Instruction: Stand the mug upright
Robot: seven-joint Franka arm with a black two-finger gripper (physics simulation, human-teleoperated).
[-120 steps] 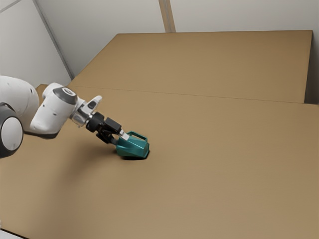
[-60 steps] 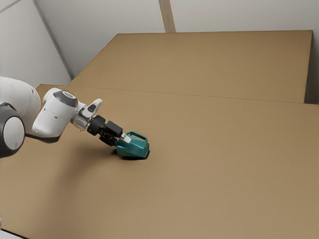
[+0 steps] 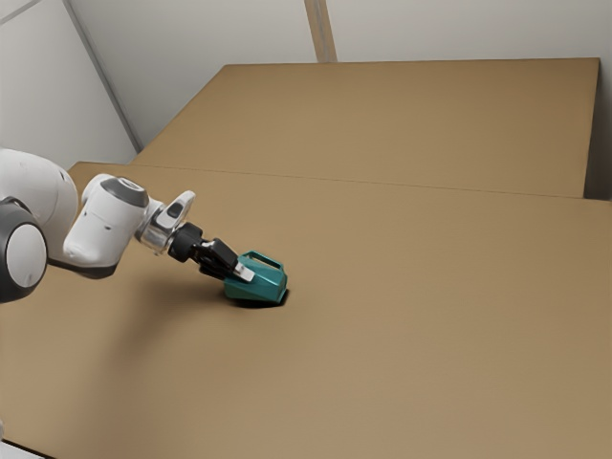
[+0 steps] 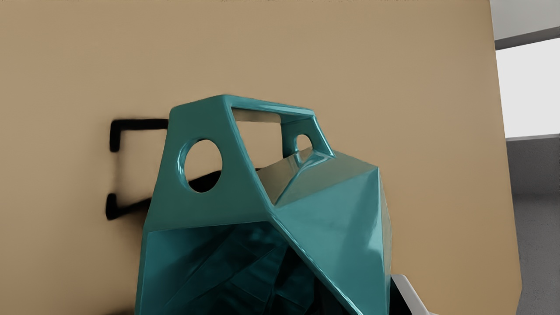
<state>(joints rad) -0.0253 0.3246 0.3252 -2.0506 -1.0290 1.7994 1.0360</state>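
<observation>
The teal faceted mug [image 3: 272, 283] lies on its side on the table, its mouth toward my hand and its handle uppermost. My gripper [image 3: 245, 273] is at the mouth end, with a pale fingertip against the mug's side. In the wrist view the mug [image 4: 341, 214] shows its dark hollow inside and the handle with round holes. There the gripper [image 4: 372, 299] is shut on the mug's wall, one light-tipped finger outside it and a dark finger partly visible inside the mouth. Much of the inner finger is hidden by the wall.
The brown table [image 3: 402, 325] extends around the mug, and its black shadow lies beside it. A raised-looking brown panel [image 3: 402, 124] stands beyond a thin seam, with pale walls [image 3: 459, 29] behind. A table edge appears in the wrist view.
The fingers have come together on the mug's wall, from standing apart earlier. My hand moved slightly toward the exterior view's right and down. The mug has barely shifted.
</observation>
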